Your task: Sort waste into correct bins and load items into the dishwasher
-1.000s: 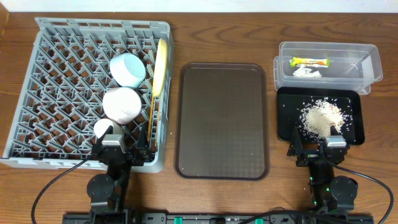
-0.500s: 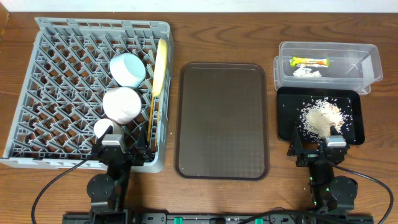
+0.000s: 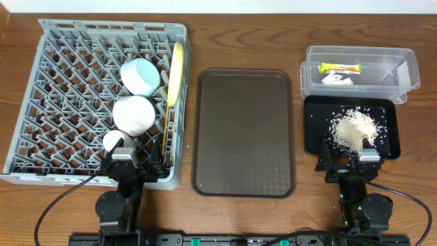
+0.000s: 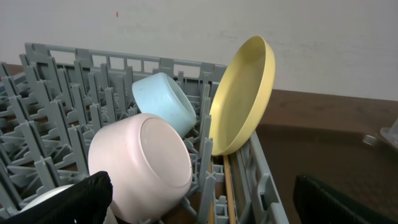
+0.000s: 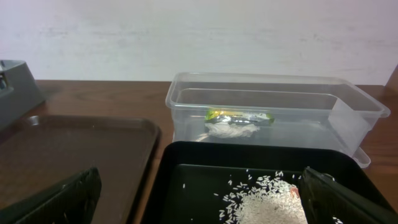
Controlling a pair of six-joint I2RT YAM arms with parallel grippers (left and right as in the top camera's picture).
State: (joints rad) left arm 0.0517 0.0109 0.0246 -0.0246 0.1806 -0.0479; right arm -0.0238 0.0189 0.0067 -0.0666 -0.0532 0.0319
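The grey dish rack (image 3: 68,89) holds the light blue bowl (image 3: 140,75), the pinkish-white bowl (image 3: 133,114), the yellow plate (image 3: 177,72) on edge, and the chopsticks (image 3: 166,128) along its right side. The left wrist view shows the plate (image 4: 242,93), both bowls (image 4: 163,102) (image 4: 140,165) and a chopstick (image 4: 227,186). The clear tub (image 3: 410,68) holds the wrapper (image 3: 340,67) and paper scrap (image 3: 336,79). Rice (image 3: 351,128) lies in the black tray (image 3: 386,109). My left gripper (image 3: 136,166) is open at the rack's near edge. My right gripper (image 3: 345,162) is open at the black tray's near edge.
The dark brown serving tray (image 3: 244,130) lies bare between the rack and the bins. A small white round object (image 3: 113,140) sits in the rack beside my left gripper. Bare wooden table runs along the front edge.
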